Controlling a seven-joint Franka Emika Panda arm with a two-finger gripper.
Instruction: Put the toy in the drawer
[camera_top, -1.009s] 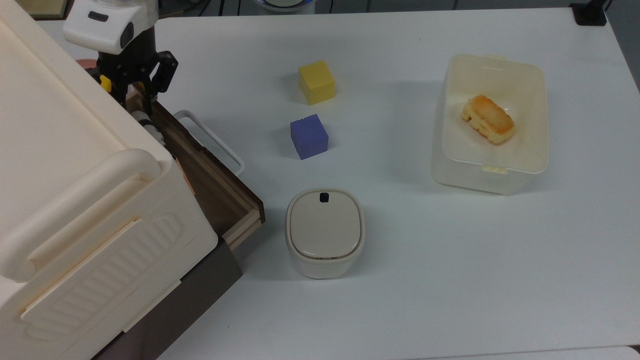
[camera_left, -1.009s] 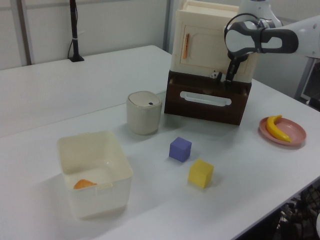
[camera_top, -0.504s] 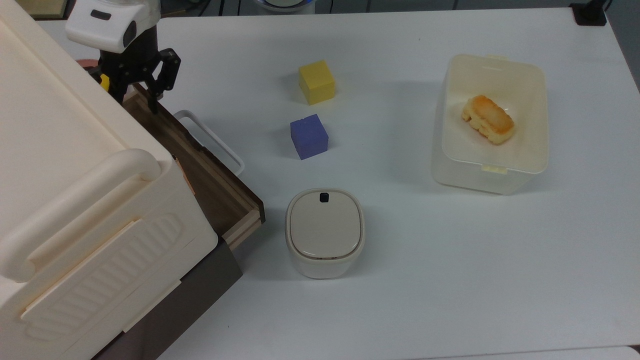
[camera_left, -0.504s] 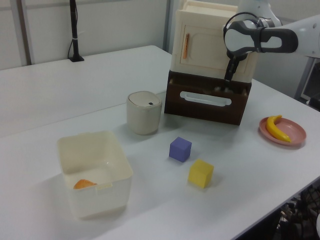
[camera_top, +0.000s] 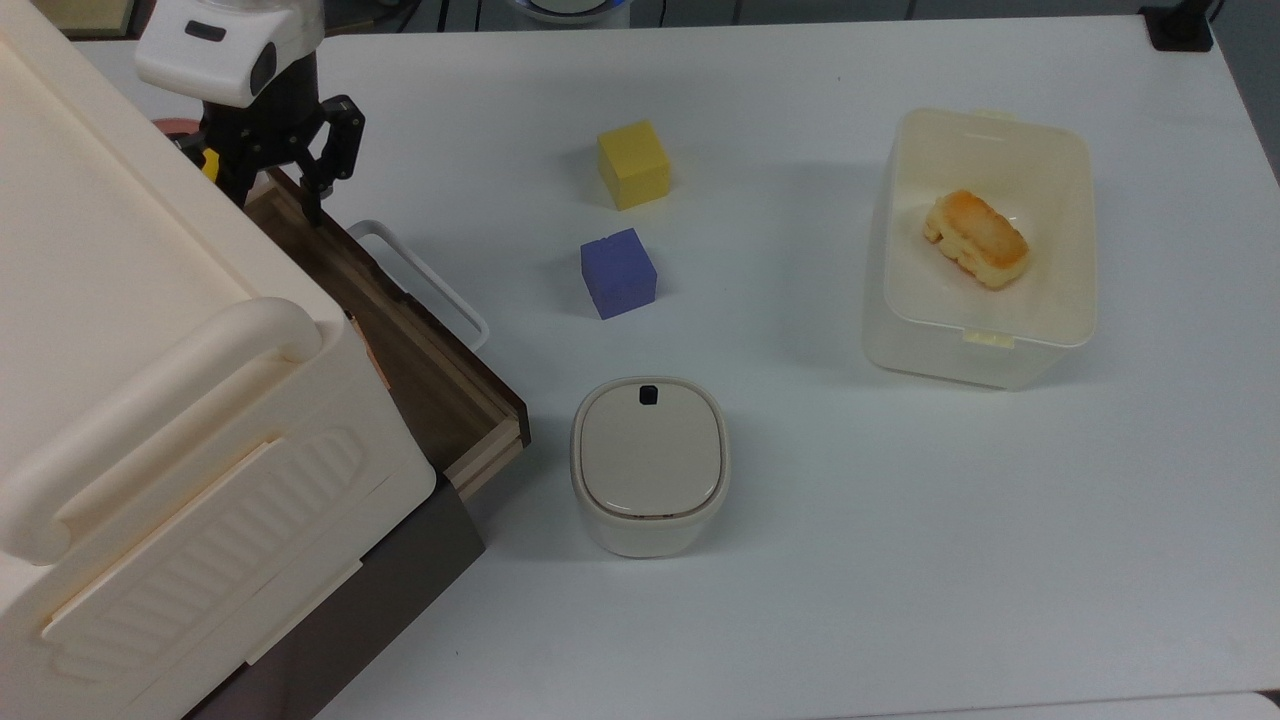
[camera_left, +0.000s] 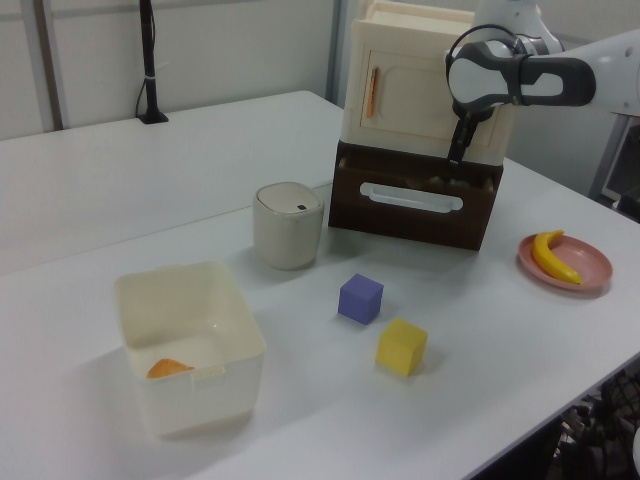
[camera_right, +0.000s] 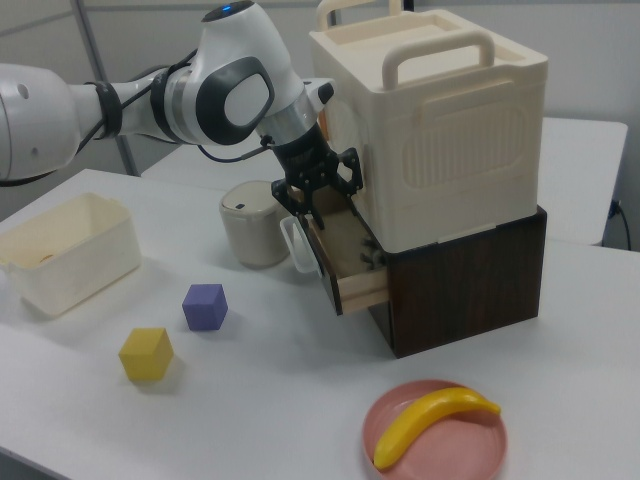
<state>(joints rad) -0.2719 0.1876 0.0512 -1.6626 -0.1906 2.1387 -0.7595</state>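
A second ago the gripper (camera_top: 282, 196) was over the drawer (camera_top: 440, 380) with the toy between its fingers. It has since stayed at about the same height, fingers spread and holding nothing, and the toy (camera_right: 372, 258) is a small pale blob inside the dark wood drawer. Smooth cream plastic tub (camera_top: 1070, 330) holds a golden crusty block (camera_top: 975, 238); rounded bin (camera_top: 650, 465) lidded; yellow cube (camera_top: 633, 164) and purple-blue cube (camera_top: 618, 272) matte foam.

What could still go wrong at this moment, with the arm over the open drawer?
1. The gripper, open, hangs just above the drawer; a careless lift or sideways move might clip the cabinet overhanging it.
2. The drawer is pulled out with its white handle sticking into the table space; the retreating arm may snag it.
3. The toy is only faintly discernible inside, so its exact placement remains unconfirmed.
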